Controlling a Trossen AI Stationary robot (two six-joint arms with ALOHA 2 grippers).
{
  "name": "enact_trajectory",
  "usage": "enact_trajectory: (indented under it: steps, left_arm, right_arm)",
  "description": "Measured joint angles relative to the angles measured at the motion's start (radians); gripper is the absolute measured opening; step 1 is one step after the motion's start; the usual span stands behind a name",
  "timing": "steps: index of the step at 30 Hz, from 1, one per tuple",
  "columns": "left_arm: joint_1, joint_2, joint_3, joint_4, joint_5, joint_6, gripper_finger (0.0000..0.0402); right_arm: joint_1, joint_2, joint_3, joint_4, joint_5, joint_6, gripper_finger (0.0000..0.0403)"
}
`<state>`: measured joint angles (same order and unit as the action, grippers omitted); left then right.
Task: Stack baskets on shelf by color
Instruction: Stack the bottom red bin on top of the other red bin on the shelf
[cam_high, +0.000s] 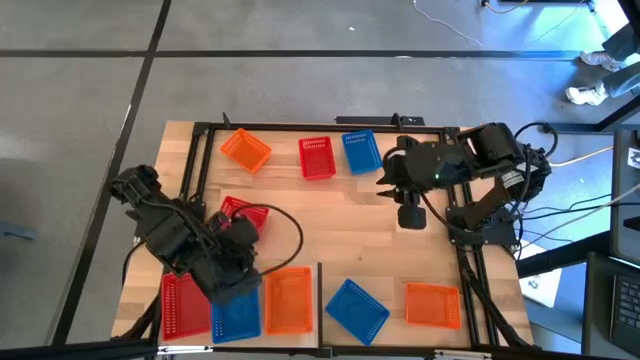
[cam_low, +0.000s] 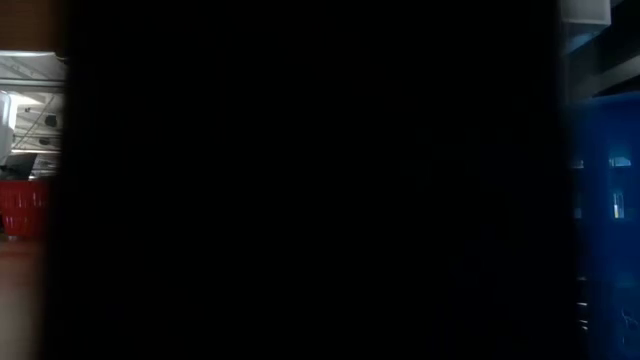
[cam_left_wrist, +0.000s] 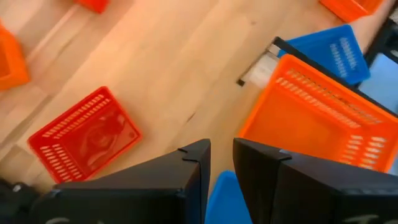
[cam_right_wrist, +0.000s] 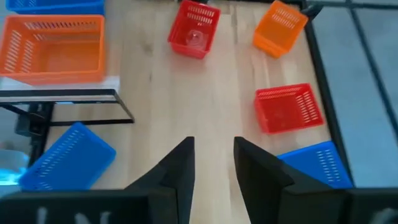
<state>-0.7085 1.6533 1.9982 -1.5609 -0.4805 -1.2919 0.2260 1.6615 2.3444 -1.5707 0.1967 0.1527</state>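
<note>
The left pincer (cam_high: 232, 290), fingers a little apart and empty, is hovering over the blue basket (cam_high: 237, 315) at lower left; the loose red basket (cam_high: 243, 213) is lying just above it. The right pincer (cam_high: 411, 217), also slightly apart, is waiting mid-right.

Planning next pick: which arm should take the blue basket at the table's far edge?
Right. The right gripper hangs open just beside that blue basket. The left gripper is across the table, over the near-edge row of baskets.
</note>
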Motion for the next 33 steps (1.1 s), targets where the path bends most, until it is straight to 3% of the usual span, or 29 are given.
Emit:
enact_trajectory:
  steps: [6,14,23,26,33]
  left_arm:
    - [-0.016,-0.005,0.0,-0.01,-0.001,-0.017,0.006]
    - [-0.021,-0.006,-0.001,-0.01,-0.029,-0.001,0.0059]
    - [0.008,-0.022,-0.001,-0.01,-0.067,0.023,0.0059]
    - [0.019,-0.025,-0.001,-0.01,-0.07,0.044,0.0059]
    - [0.106,-0.089,-0.002,-0.01,-0.106,-0.011,0.0059]
  right_arm:
    - [0.02,-0.036,-0.1,0.002,-0.13,0.085,0.0113]
    - [0.149,-0.199,-0.49,0.012,-0.14,0.334,0.0113]
    - [0.198,-0.217,-0.785,0.304,-0.2,0.742,0.0113]
    - [0.201,-0.216,-0.856,0.384,-0.249,0.732,0.0113]
    - [0.151,-0.216,-0.898,0.405,-0.213,0.686,0.0113]
